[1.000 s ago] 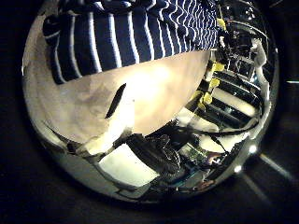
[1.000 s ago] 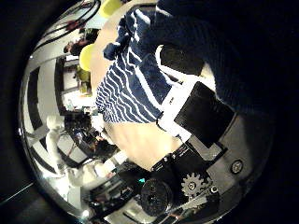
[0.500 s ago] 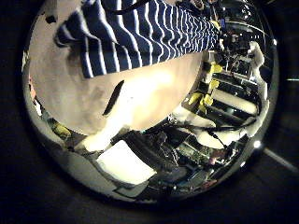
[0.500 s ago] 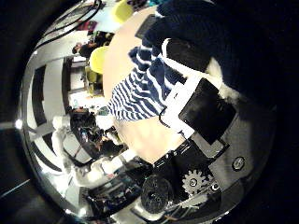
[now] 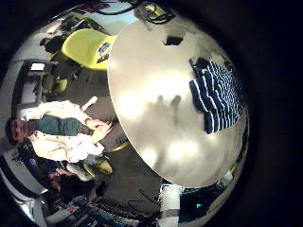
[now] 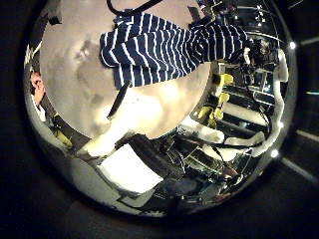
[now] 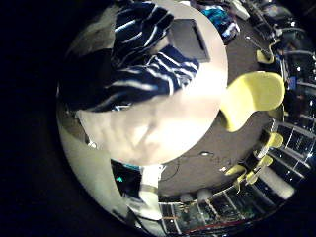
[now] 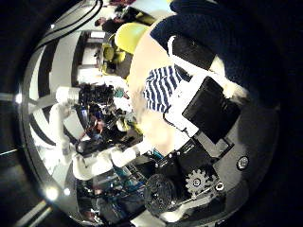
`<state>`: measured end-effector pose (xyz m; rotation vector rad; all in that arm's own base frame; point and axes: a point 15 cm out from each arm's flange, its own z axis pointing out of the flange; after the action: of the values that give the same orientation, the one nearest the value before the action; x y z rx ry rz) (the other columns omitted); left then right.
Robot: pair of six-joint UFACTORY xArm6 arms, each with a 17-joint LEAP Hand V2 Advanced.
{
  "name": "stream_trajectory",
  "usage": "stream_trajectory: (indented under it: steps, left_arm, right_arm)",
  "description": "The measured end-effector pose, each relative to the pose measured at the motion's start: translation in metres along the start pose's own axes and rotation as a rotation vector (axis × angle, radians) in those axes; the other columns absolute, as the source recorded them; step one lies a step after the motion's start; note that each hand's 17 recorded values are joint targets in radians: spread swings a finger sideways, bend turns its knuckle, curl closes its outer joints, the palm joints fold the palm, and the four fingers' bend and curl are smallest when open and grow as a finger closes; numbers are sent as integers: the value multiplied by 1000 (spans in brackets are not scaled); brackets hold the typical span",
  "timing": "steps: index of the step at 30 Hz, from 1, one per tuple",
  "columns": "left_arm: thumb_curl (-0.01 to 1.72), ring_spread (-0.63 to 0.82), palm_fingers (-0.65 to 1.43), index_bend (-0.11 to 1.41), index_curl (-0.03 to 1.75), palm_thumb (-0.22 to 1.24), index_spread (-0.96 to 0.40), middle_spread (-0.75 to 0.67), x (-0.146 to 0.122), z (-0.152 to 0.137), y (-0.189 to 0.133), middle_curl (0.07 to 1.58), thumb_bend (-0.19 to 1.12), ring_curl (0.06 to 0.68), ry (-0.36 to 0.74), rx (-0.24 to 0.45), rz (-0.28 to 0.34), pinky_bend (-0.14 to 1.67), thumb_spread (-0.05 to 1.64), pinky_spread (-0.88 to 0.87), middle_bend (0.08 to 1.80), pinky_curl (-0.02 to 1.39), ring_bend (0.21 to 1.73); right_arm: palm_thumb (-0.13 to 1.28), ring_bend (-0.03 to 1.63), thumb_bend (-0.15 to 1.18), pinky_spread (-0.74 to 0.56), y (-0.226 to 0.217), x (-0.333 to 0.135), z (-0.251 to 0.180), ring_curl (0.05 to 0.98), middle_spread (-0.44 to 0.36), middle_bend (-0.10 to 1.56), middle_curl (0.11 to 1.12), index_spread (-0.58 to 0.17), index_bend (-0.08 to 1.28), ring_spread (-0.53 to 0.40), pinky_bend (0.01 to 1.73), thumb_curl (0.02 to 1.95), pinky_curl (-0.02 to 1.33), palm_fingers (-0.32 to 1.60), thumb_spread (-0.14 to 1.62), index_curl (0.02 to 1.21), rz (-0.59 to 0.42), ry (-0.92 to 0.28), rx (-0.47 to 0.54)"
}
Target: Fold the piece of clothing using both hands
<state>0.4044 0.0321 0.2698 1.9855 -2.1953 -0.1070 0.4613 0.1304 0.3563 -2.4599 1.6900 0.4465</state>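
— Where is the striped garment [image 5: 219, 95] lying?
— On the round table [image 5: 161, 123], toward its 3 o'clock edge; soft, light cloth, best pinched at corners.
— And the right hand [image 8: 210, 102]?
— Fingers curling into dark cloth; the left hand holds nothing.

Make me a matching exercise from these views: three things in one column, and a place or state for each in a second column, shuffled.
Things:
1. striped garment
2. table
3. chair

Places or states:
A. stands on the floor beside the table
B. has a round top and bears the cloth
C. lies on the tabletop, near its edge

Pairs: 1-C, 2-B, 3-A
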Motion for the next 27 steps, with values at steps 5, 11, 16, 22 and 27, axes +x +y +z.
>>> stream_trajectory:
  steps: [5,11,16,22,27]
  left_arm:
    - [343,6,288,187,395,464,-99,8,-20,-5,10,390,-18,238,22,20,-60,343,1175,90,190,396,710]
    - [347,5,302,186,403,485,-101,3,-53,-10,28,392,-11,234,35,42,-141,347,1190,88,197,394,699]
    - [356,5,311,183,407,522,-96,0,-70,-11,44,393,-7,233,41,50,-165,345,1200,72,192,390,697]
    - [370,5,316,183,409,569,-95,-2,-78,-4,64,397,-9,231,46,45,-184,348,1204,67,195,390,699]
    - [378,5,318,186,413,578,-95,-2,-75,1,70,398,-14,229,48,36,-185,346,1205,65,192,388,698]
  right_arm:
    - [1064,1407,13,-215,-18,-101,38,643,-117,1351,675,-260,1078,-195,1169,745,968,1158,1179,761,-125,31,-68]
    - [1032,1407,-20,-216,-46,-152,116,642,-117,1353,669,-258,1081,-194,1161,761,980,1158,1164,758,-174,61,-128]
    - [912,1399,-33,-264,-69,-145,162,620,-121,1285,640,-281,896,-202,1129,718,922,1066,1158,722,-160,72,-134]
    - [780,1339,-36,-344,-75,-127,161,591,-144,1005,573,-318,358,-225,1159,659,858,359,1142,623,-152,67,-130]
    - [700,1063,-37,-12,-69,-114,145,450,-64,548,398,-395,227,-21,1076,600,791,-113,1113,465,-204,54,-136]
